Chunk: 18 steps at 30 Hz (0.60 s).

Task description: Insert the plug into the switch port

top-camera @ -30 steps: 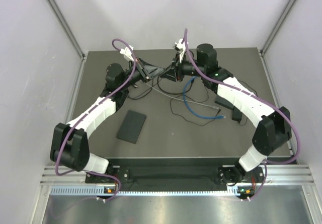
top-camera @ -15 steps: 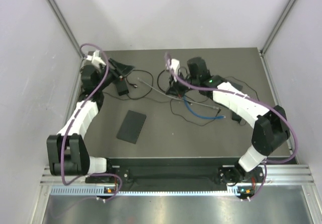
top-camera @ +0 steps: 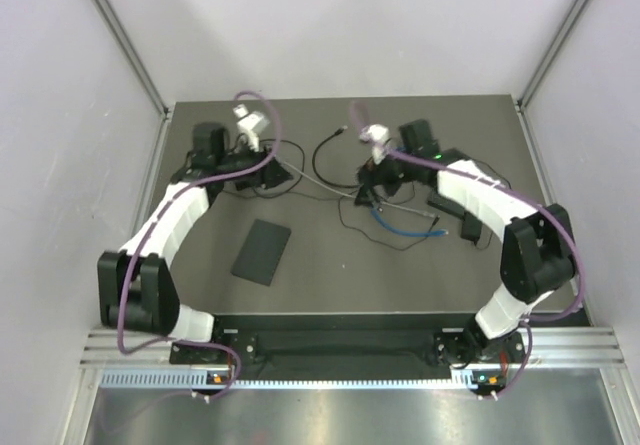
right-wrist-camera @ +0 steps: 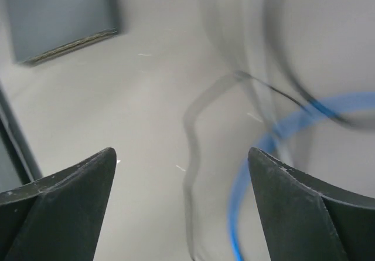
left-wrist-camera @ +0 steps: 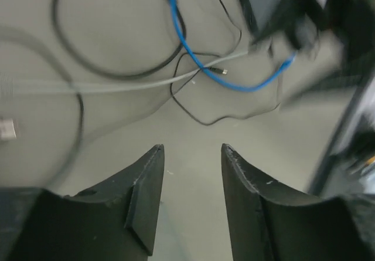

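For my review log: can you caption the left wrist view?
Open, empty left tool above the table, facing a blue cable, a grey cable and thin black wire.

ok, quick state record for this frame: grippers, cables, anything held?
left gripper: open, empty, over bare table
right gripper: open wide, empty, low over the blue cable
blue cable: loose on the table, right of centre, not held
grey cable: lies across the middle, not held
black slab: flat on the table, left of centre, apart from the cables
plug: not in either gripper, so not yet inserted
switch port: cannot tell from these views
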Available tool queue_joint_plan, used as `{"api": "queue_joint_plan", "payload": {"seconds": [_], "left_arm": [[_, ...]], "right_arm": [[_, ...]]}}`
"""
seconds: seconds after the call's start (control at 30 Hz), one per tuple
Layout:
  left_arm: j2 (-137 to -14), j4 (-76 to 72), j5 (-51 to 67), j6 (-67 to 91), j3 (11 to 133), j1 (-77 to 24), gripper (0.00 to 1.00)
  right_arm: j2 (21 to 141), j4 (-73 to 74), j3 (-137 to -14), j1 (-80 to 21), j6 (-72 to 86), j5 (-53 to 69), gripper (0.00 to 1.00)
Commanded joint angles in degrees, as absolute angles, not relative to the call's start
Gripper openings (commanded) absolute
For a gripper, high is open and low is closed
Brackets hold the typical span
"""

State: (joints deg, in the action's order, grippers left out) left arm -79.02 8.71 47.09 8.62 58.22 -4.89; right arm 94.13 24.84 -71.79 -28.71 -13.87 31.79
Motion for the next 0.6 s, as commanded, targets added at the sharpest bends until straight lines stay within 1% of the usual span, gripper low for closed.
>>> {"api": "queue_joint_plan", "payload": {"seconds": [0.0, 0.03, 0.1, 0.13, 0.27, 0.43, 0.57], "left_arm": [[-85.24, 21.70, 47.30, -23.44, 65.64, -10.45, 0.47], [-87.17, 22.06, 46.24, -28.34, 68.09, -11.76, 0.46], [-94.02, 26.00, 43.00, -33.46, 71.96, -16.33, 0.41], [-98.48, 27.15, 42.28, -35.92, 75.20, -18.96, 0.41], [-107.37, 28.83, 39.03, -41.82, 82.87, -24.15, 0.36], [-112.93, 24.44, 38.06, -44.73, 86.21, -27.68, 0.23], [-116.71, 22.42, 36.12, -48.59, 87.01, -30.32, 0.23]], "right_arm": [[89.75, 25.32, -73.31, -19.46, -7.84, 38.93, 0.94], [89.39, 25.23, -72.87, -17.94, -7.04, 39.37, 0.95], [88.25, 25.05, -71.64, -13.91, -4.50, 39.29, 0.97], [87.89, 24.96, -70.76, -12.84, -2.83, 39.37, 0.97], [85.17, 24.26, -68.65, -8.18, -0.97, 40.95, 0.98], [82.53, 24.26, -66.89, -4.84, -0.35, 42.01, 0.97], [82.09, 24.17, -66.36, -3.61, -0.35, 42.89, 0.97]]}}
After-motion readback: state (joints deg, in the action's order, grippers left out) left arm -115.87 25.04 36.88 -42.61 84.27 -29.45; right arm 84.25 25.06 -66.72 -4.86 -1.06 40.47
